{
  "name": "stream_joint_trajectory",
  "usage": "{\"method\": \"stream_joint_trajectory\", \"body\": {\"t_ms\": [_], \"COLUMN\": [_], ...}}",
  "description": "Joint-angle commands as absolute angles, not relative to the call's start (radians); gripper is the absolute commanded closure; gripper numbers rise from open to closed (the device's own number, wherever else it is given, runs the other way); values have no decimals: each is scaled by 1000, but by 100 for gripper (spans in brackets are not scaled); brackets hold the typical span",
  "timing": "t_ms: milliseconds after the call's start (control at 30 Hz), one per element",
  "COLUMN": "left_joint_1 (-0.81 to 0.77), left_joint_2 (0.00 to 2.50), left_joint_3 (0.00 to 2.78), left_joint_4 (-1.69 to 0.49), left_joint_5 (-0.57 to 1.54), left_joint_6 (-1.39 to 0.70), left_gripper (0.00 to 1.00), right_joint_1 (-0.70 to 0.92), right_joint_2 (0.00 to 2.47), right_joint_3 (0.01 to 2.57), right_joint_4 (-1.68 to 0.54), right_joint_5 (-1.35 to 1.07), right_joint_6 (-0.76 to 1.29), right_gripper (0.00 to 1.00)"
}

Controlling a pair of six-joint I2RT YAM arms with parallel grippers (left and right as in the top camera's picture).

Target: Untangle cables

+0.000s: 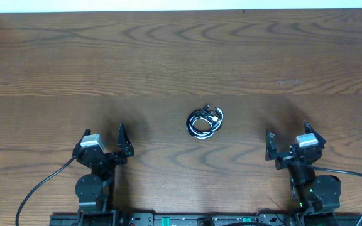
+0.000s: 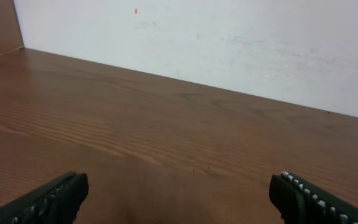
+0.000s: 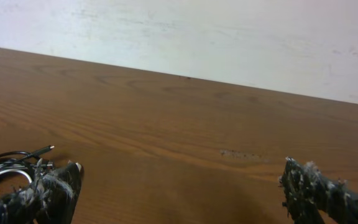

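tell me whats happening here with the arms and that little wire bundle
Nothing is being handled yet. A small tangled coil of thin black and white cables lies on the brown wooden table, between the two arms. The left gripper and the right gripper are both open, empty and apart from the coil, back near the table's near edge.

A single obstacle sits mid-worktop (image 1: pixel 168 56): the tangled coil of cables (image 1: pixel 205 122), well apart from both arms. Bare wood lies between it and the left gripper (image 1: pixel 104 137) and the right gripper (image 1: pixel 288 144), both with jaws spread wide. A white wall (image 2: pixel 229 37) bounds the far edge.
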State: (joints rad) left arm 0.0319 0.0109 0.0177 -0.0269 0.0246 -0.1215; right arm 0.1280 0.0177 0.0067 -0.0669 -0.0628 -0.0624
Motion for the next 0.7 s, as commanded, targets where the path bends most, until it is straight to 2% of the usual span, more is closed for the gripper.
{"method": "stream_joint_trajectory", "body": {"t_ms": [0,667], "left_joint_1": [36,36], "left_joint_2": [4,6], "left_joint_3": [5,33], "left_joint_4": [-71,-76], "left_joint_5": [12,12], "left_joint_6": [-102,-133], "left_gripper": [2,2], "right_joint_1": [131,131], "right_joint_2": [17,18], "right_joint_3": [6,6], "right_joint_4": [-71,-64], "right_joint_5": [-58,-51], "right_joint_6": [-65,-52], "right_gripper": [1,1]}}
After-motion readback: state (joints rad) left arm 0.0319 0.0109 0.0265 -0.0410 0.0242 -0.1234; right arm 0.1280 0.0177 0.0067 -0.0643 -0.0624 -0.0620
